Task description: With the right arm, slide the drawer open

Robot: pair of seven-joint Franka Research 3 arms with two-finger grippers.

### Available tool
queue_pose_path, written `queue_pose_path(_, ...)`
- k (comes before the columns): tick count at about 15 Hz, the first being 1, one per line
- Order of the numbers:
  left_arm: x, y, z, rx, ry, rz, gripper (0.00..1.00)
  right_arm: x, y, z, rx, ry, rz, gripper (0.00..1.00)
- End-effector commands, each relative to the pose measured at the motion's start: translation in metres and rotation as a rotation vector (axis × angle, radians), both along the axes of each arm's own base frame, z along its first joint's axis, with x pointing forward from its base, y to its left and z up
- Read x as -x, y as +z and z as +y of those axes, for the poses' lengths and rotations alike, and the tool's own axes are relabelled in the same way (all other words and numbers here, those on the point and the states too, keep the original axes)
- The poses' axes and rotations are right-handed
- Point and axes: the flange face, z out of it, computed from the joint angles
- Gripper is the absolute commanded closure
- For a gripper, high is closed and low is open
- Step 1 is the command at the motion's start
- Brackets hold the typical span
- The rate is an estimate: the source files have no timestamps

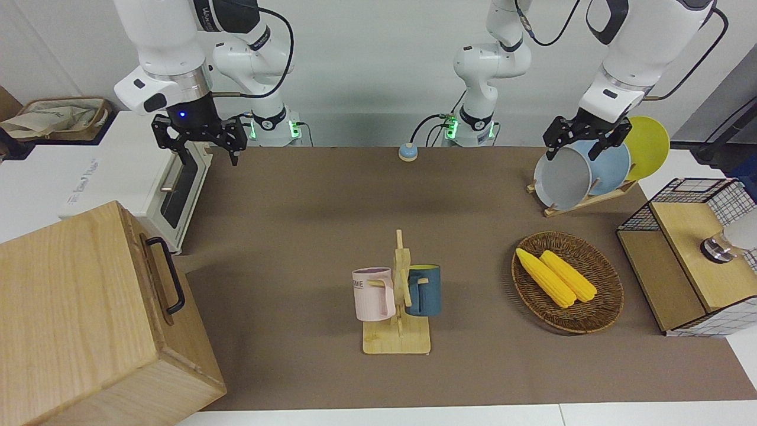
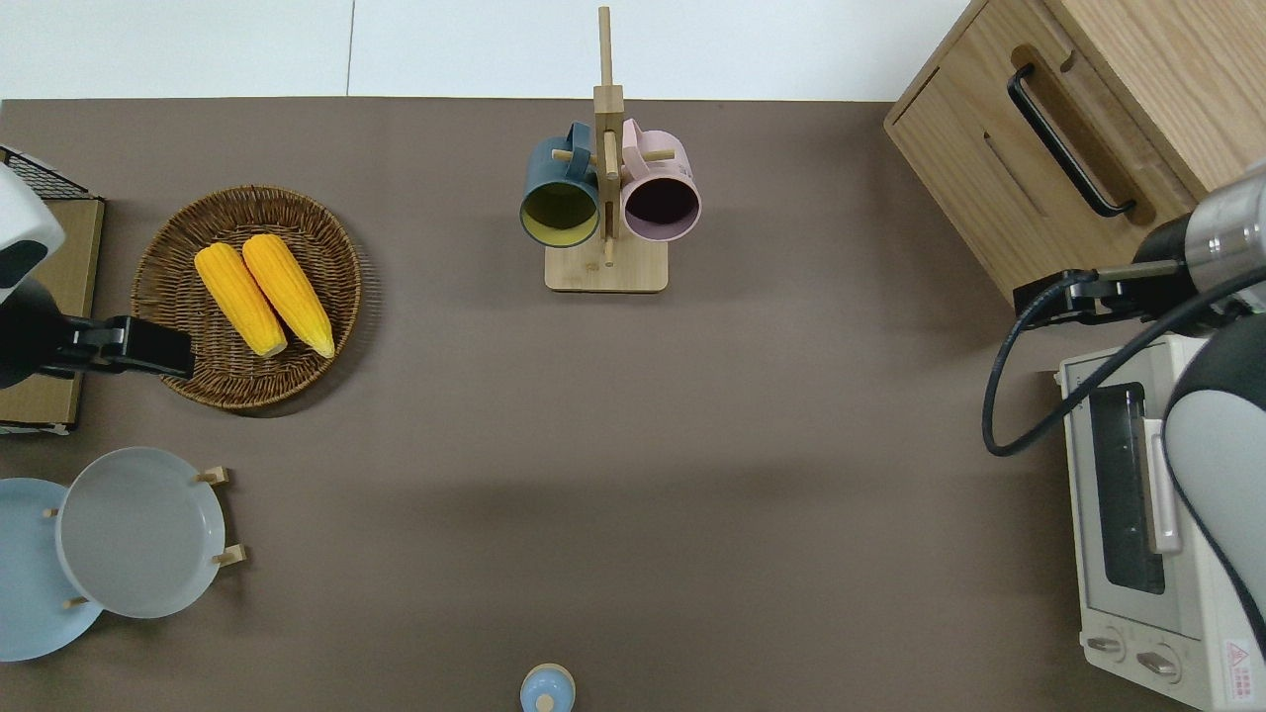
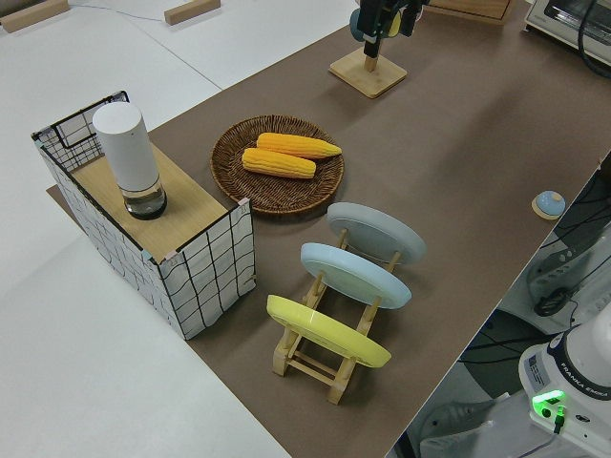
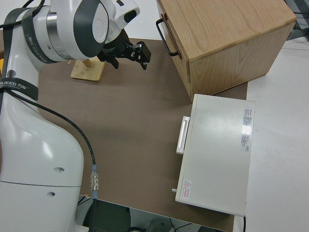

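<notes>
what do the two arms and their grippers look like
Both arms are white jointed Frankas with dark joint bands and black cables. The right gripper is black, with a small blue light on the wrist above it. The left gripper is black too, with no blue light showing.

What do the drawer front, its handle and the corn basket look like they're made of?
The drawer looks like pale, matte wood with visible grain. Its handle seems to be black metal, a thin bent bar, though coated plastic is possible. The basket looks like brown woven wicker.
</notes>
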Motion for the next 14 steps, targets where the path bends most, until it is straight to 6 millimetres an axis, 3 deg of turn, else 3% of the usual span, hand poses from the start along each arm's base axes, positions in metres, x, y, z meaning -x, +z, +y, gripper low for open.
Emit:
queue_pose_path(1,-0.002,0.003,0.001,-0.016,-0.012,0.006,0.01,0.004,0.005,-0.009,0.005,-0.007,0.013,0.017)
queue_pose_path(9,-0.002,0.004,0.001,-0.016,-0.012,0.005,0.01,0.005,0.006,0.004,0.091,0.007,0.004,0.017)
queue_pose_path(14,-0.002,0.004,0.001,-0.016,-0.012,0.005,0.01,0.002,0.002,0.049,0.321,0.035,-0.045,0.017)
